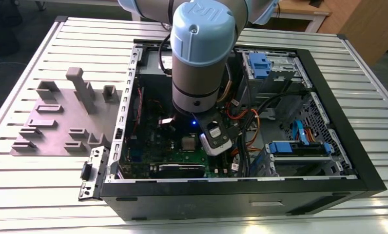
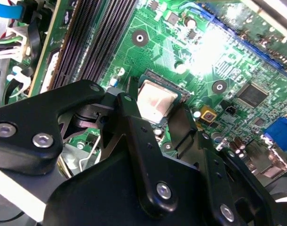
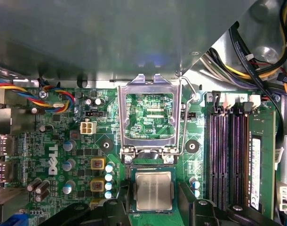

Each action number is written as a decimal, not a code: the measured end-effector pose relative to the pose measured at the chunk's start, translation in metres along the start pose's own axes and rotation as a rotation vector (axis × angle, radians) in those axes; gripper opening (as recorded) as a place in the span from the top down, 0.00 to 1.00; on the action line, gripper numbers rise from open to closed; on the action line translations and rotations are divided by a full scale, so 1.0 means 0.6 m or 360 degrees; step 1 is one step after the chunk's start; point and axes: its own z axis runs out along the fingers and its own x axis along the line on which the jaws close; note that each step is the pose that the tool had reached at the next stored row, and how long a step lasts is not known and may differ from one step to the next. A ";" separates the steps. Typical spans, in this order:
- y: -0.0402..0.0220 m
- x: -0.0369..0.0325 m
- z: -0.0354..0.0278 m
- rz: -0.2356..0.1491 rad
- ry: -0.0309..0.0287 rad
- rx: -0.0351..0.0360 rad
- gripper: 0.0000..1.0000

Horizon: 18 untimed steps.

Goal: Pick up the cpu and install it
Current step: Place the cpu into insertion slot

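Pincer (image 3: 155,201) looks closed, holding cpu (image 3: 154,190) in the socket (image 3: 148,165); I'd stay square to its edges, no side load

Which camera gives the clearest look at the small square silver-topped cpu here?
First wrist view: the small square silver-topped cpu lies square-on, fully visible, beside the raised silver metal frame. The second wrist view shows it slanted, edged by the black gripper. In the exterior view it is a tiny pale square.
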 end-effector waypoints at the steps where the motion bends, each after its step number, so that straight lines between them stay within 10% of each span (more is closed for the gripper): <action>1: 0.000 0.000 0.000 0.0000 0.00001 0.0000 0.47; 18: 0.000 0.001 -0.003 0.0001 -0.00002 -0.0001 0.56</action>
